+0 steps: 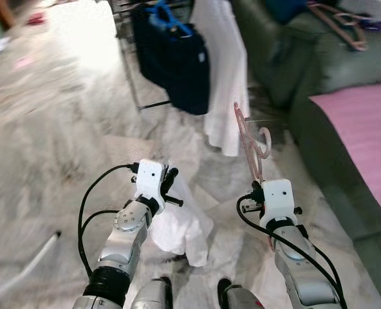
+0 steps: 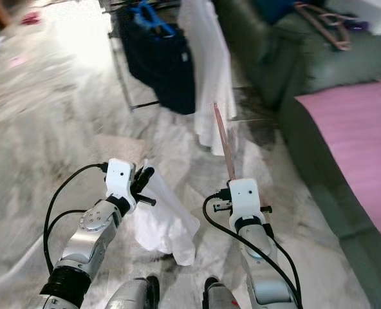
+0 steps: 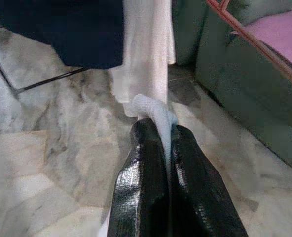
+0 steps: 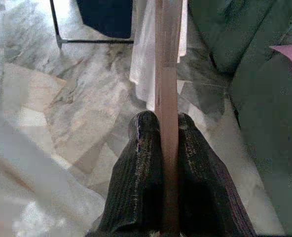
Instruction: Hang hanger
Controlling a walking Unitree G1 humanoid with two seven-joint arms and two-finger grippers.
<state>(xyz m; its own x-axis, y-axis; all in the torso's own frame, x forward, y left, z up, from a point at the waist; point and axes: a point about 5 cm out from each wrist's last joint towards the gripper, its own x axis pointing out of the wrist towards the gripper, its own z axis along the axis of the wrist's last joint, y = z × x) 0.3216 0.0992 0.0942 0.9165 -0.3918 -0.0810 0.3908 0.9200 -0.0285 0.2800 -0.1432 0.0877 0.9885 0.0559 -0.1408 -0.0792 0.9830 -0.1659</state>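
Right tool [image 1: 253, 191]: clamped on the pink hanger [image 1: 250, 141], its two fingers pressed flat against the hanger's bar in the right wrist view.
Hanger: stands up out of the right tool, hook end uppermost, in the air over the marble floor [image 1: 62, 129], well short of the clothes rack [image 1: 129, 58].
Left tool [image 1: 170, 187]: closed on a white cloth [image 1: 181, 225], which hangs down from it beside the left arm.
Rack: ahead, already carrying a dark blue garment [image 1: 174, 61] and a white garment [image 1: 223, 71].
Sofa [image 1: 319, 84]: dark green, to the right, with a pink cover [image 1: 364, 135] and another hanger [image 1: 342, 26] lying on it.
Step in hand: likely carrying the hanger toward the rack.
Doing it well: keep the grip firm, hold the hook upright and facing the rail, and approach a bare stretch beside the hung clothes.
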